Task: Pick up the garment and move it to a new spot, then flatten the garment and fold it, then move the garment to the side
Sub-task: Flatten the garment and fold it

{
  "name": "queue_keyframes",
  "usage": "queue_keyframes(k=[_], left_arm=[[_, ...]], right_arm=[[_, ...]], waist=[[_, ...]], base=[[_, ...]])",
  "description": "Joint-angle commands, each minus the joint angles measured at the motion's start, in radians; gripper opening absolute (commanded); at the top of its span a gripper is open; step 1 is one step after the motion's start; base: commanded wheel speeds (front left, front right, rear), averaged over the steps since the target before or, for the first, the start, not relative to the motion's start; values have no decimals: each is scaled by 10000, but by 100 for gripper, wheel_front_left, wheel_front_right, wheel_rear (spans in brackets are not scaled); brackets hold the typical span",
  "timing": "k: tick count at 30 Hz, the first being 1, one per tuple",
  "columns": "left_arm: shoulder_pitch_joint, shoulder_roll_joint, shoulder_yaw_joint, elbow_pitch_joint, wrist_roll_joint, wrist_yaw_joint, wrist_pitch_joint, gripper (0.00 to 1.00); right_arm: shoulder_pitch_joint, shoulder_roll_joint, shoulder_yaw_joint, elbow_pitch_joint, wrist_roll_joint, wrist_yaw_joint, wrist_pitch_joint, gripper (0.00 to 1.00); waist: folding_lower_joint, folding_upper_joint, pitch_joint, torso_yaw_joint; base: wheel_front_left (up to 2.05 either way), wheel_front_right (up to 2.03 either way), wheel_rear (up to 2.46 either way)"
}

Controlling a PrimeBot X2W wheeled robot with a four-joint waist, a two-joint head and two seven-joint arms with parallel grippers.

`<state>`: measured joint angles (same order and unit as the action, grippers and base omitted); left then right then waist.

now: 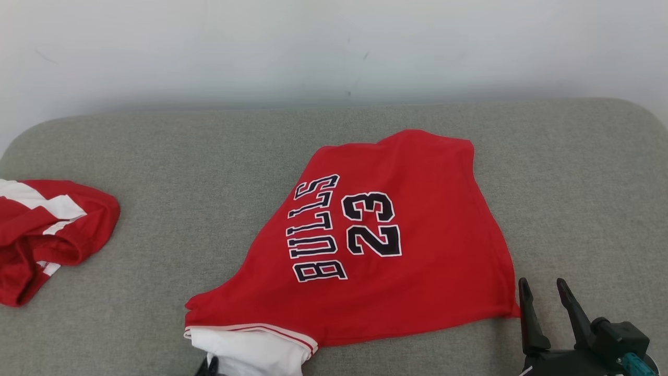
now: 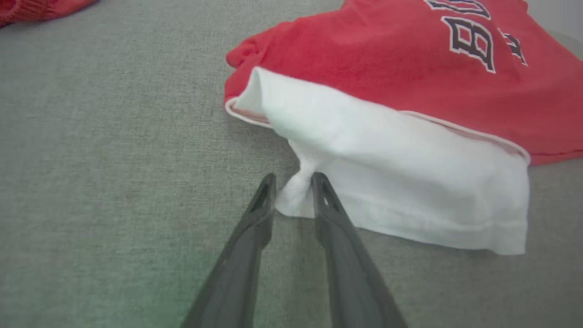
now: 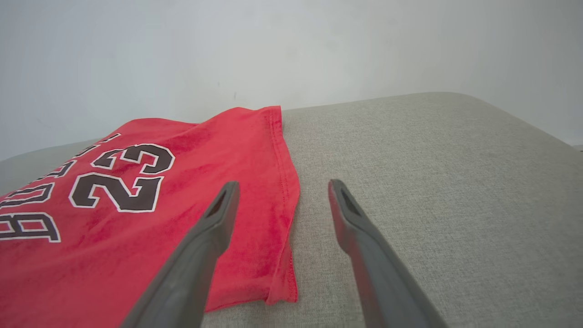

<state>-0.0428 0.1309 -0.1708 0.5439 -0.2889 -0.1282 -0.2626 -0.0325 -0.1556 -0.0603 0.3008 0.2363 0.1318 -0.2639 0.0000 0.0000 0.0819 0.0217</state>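
As it lies rumpled, red-and-white garment (image 1: 417, 292)

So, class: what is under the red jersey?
Some white cloth sticks out from under the jersey, on the grey cushion; anything further beneath is covered.

We are seeing a red garment (image 1: 417, 292) bearing black, white-edged letters and numbers, its white sleeve (image 2: 410, 182) showing between the left gripper's (image 2: 294, 177) dark grey jaws. Right of the right gripper's (image 3: 283, 183) jaws, the cushion (image 3: 432, 182) is looking grey-green; a red-and-white cloth (image 1: 52, 230) is lying well left.
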Motion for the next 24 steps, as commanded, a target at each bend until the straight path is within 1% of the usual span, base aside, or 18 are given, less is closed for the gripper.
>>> queue_keyframes(k=[1, 4, 6, 8, 15, 17, 24], left_arm=[[-77, 2, -54, 85, -89, -18, -29, 0], [25, 53, -229, 104, -222, -25, -29, 0], [309, 36, -199, -167, -387, -27, -30, 0], [631, 164, -174, -408, -499, -15, -30, 0], [1455, 168, -213, -1269, -715, 30, 179, 0], [1422, 81, -244, -1452, -801, 34, 165, 0], [1161, 93, -300, -1693, -742, 82, 106, 0]], right_arm=[[115, -13, -35, 28, 32, -23, -4, 100], [267, -48, -66, 229, 84, -23, -6, 100], [378, -115, -50, 362, 8, -23, -4, 100], [474, -124, -138, 472, 20, -23, -4, 100], [599, -139, -302, 1077, -188, -23, -6, 100], [488, -197, -288, 1327, -331, -23, -6, 100], [-12, -242, -116, 2262, -586, -23, 62, 100]], waist=[[0, 0, -54, 51], [0, 0, -177, 192], [0, 0, -275, 309], [0, 0, -318, 430], [0, 0, -316, 771], [0, 0, -324, 816], [0, 0, -335, 781]], base=[[0, 0, 0], [0, 0, 0], [0, 0, 0], [0, 0, 0], [0, 0, 0], [0, 0, 0], [0, 0, 0]])
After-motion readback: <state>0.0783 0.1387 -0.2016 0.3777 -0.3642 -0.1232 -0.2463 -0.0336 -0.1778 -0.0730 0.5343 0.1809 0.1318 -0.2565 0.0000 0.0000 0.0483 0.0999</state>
